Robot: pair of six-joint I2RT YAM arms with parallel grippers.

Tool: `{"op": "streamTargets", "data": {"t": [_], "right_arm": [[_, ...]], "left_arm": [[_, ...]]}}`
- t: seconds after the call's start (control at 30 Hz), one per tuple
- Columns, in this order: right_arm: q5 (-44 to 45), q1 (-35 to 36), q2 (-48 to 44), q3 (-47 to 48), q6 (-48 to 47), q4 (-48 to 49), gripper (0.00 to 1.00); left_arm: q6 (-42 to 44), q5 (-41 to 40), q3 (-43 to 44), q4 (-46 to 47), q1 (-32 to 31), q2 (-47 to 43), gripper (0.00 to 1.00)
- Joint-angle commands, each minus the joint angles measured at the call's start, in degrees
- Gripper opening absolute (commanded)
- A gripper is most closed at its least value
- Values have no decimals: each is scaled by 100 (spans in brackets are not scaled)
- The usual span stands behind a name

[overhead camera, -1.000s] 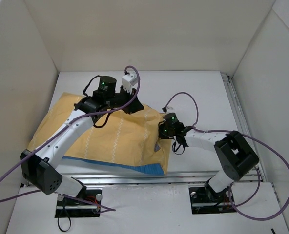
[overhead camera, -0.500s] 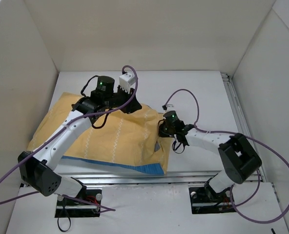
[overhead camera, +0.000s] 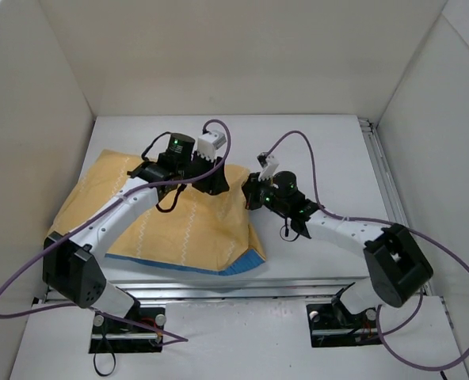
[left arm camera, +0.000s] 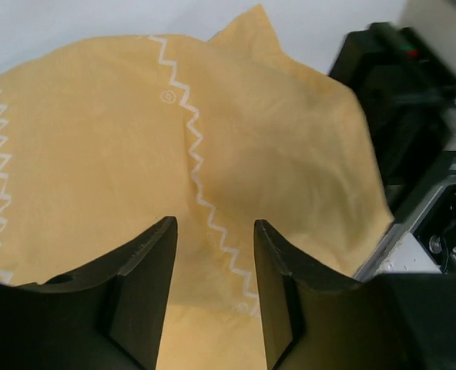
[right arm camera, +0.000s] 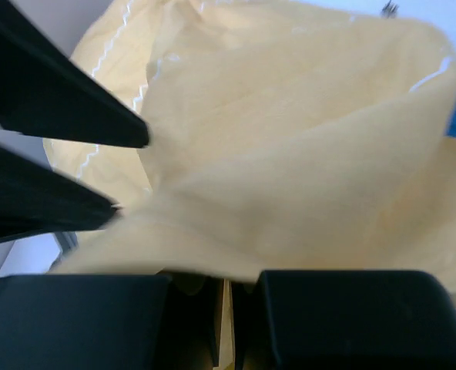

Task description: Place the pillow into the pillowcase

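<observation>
As seen from above, shows the pillowcase [overhead camera: 179,222] lying left of centre on the table [overhead camera: 314,142], yellow-orange face up with white zigzag lines, blue showing along the near edge. Shows the left gripper [left arm camera: 212,231] over the far right corner, jaws spread, fabric below. Shows the right gripper [right arm camera: 224,281] pressed together, pinching a fold of the pillowcase's right edge.

A white table [overhead camera: 329,150] fills the centre of the frame, boxed in by a plain white back panel [overhead camera: 242,55], left panel [overhead camera: 28,134] and right panel [overhead camera: 436,134]. A metal rail [overhead camera: 381,178] lines its right edge under even light.
</observation>
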Motion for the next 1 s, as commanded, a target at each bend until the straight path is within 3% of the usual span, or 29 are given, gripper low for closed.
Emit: {"op": "streamTargets", "data": {"t": [0.0, 0.27, 0.33, 0.37, 0.43, 0.47, 0.53, 0.6, 0.63, 0.83, 0.97], "right_arm": [[-648, -32, 637, 253, 261, 1203, 0], [-1570, -111, 1465, 860, 480, 1431, 0], [-1623, -111, 1483, 852, 498, 1405, 14], [-1623, -181, 1396, 756, 533, 1379, 43], [-1562, -304, 1194, 528, 603, 1222, 66], [-1492, -426, 906, 527, 551, 933, 69], [-740, -472, 553, 919, -167, -759, 73], [252, -358, 96, 1255, -924, -2374, 76], [1102, -305, -62, 1378, -1030, -2723, 79], [2041, -839, -1819, 1010, -1014, -3867, 91], [2167, -946, -2207, 861, -970, -4334, 93]], "left_arm": [[-24, -233, -43, 239, 69, -535, 42], [-437, -1560, -825, 160, 227, -1457, 58], [-473, -1947, -957, 81, 227, -1538, 60], [-586, -2070, -966, 20, 279, -1555, 60], [-666, -2510, -1019, -165, 280, -1564, 61], [-692, -2580, -1054, -192, 280, -1564, 61], [-736, -2625, -1177, -148, 280, -1590, 61], [-710, -2416, -1265, 9, 280, -1626, 61], [-693, -2336, -1326, 63, 280, -1608, 61], [-710, -2510, -1292, 11, 280, -1362, 61], [-1175, -3387, -1545, -288, 218, -1554, 62]]}}
